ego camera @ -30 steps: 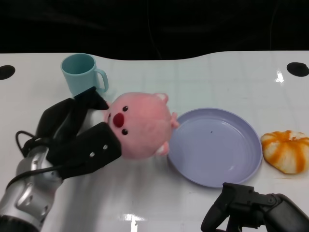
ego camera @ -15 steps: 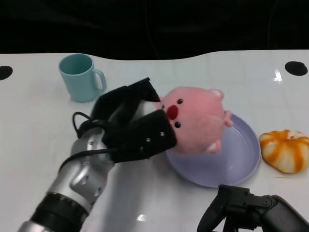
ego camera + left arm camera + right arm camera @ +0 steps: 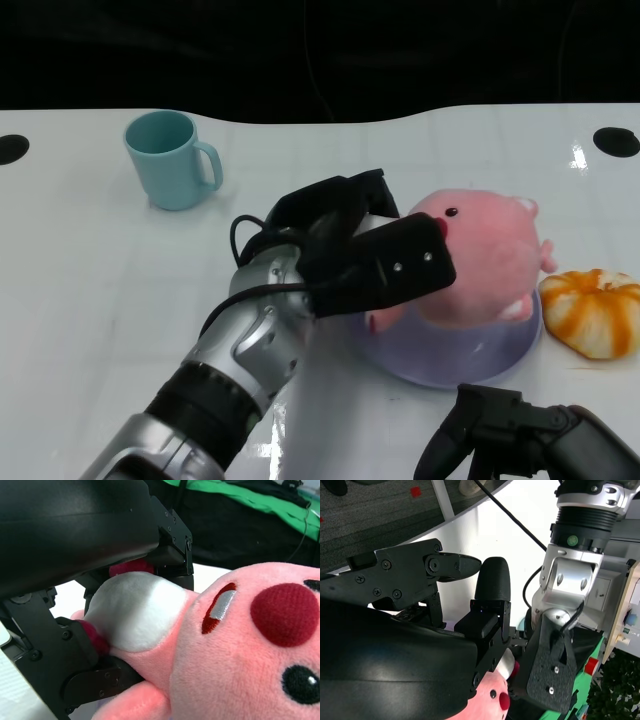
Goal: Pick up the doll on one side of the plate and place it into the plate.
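White desk (image 3: 80, 300) ran back to a dark background, with a teal mug (image 3: 172, 160) toward its far left corner and an orange-and-white striped bun (image 3: 596, 311) near its right edge. Over the lavender plate (image 3: 440, 362) the left hand (image 3: 365, 260) gripped the pink doll (image 3: 480, 260), its black fingers (image 3: 165, 545) clamped around the white belly in the left wrist view, though whether the doll touched the plate was hard to tell. At the desk's near edge the right hand (image 3: 520, 440) held nothing, its fingers (image 3: 490, 587) closed.
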Action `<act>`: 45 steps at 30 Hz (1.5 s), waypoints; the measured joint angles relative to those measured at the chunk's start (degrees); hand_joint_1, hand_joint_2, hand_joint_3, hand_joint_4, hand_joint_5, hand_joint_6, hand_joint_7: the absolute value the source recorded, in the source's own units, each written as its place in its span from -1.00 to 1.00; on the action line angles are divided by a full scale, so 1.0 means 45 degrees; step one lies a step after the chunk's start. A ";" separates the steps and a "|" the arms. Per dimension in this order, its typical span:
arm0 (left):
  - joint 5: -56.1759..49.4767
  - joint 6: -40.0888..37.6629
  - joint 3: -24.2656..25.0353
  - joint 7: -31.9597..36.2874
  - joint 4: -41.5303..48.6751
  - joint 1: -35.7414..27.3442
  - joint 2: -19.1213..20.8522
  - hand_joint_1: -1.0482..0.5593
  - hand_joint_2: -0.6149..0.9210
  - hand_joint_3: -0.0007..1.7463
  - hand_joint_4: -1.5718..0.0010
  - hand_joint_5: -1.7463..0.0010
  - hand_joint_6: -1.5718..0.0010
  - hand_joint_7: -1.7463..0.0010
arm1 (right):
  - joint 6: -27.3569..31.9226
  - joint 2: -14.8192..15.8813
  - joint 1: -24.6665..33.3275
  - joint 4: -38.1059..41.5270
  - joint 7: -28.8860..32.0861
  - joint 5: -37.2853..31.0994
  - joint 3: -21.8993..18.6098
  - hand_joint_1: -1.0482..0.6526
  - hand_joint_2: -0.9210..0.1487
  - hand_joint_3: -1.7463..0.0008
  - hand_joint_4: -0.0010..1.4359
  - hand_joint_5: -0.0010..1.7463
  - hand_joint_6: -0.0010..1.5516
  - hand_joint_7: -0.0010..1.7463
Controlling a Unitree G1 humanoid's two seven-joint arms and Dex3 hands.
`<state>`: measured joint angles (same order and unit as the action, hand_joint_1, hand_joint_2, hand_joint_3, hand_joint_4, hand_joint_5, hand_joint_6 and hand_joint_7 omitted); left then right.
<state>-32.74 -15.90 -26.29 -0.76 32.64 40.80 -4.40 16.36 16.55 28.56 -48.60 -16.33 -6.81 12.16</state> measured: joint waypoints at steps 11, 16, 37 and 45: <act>0.0731 -0.0938 -0.0014 -0.1766 -0.0647 0.0261 -0.0219 -0.46 1.00 -0.67 0.87 0.33 0.65 0.99 | -0.0001 0.0028 0.0085 -0.0025 -0.0048 0.0011 -0.0137 -0.08 -1.00 0.63 -0.02 0.77 -0.21 0.45; 0.0250 -0.0921 -0.0766 -0.2554 -0.1439 0.0256 0.0458 -0.72 1.00 -0.61 1.00 0.82 0.86 0.99 | 0.0000 0.0032 0.0092 -0.0048 -0.0128 0.0064 -0.0195 -0.08 -1.00 0.63 -0.02 0.78 -0.21 0.45; 0.0535 0.0000 -0.0081 -0.5127 -0.7652 -0.2006 0.3851 -0.89 1.00 -0.57 0.92 0.95 0.90 0.95 | -0.0013 0.0025 -0.0029 0.0040 -0.0221 0.0109 -0.0280 -0.07 -1.00 0.63 -0.02 0.77 -0.22 0.46; 0.2719 0.0421 0.1857 -0.5432 -1.0129 -0.4311 0.4319 -0.63 1.00 -0.67 0.64 0.75 0.65 0.85 | -0.0026 0.0029 -0.0095 0.0078 -0.0231 0.0130 -0.0284 -0.07 -1.00 0.63 -0.02 0.77 -0.22 0.45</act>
<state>-20.51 -14.01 -17.94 -25.21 -12.94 21.40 15.03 16.25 16.68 28.13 -48.25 -17.37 -6.23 10.88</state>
